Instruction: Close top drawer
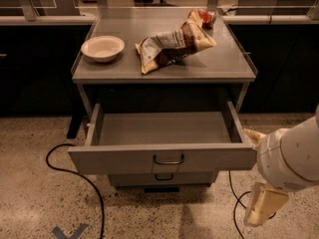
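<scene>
Currently | top drawer (119,159) open | gripper (263,210) low right, just beyond its front corner, apart | grip: cannot tell

Speckled floor (30,203) with a black cable (99,199); dark cabinets (35,68) behind.

Bulky, rounded white arm shell (294,158) at the near right edge, smooth and faintly speckled, with the gripper (262,212) just below it, a blunt, pale cream-yellow block.
</scene>
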